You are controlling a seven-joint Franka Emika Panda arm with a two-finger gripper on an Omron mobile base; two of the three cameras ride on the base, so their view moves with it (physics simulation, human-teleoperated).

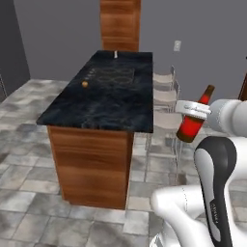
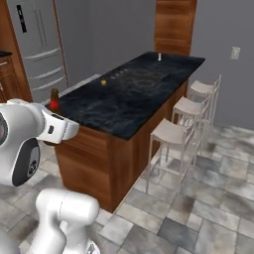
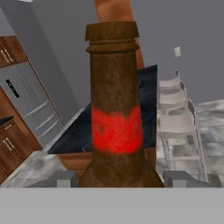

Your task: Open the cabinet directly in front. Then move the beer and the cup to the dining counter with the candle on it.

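One beer (image 1: pixel 194 120) — three stools (image 2: pixel 171 134) — one candle (image 2: pixel 159 57)

The white arm rises from the base and bends at a dark elbow joint, its forearm reaching out level toward 9 o'clock. The gripper (image 1: pixel 192 112) sits at the end of it, jaws clamped around the body of the beer bottle (image 1: pixel 195 120), which tilts with its neck toward 1 o'clock, held aloft.
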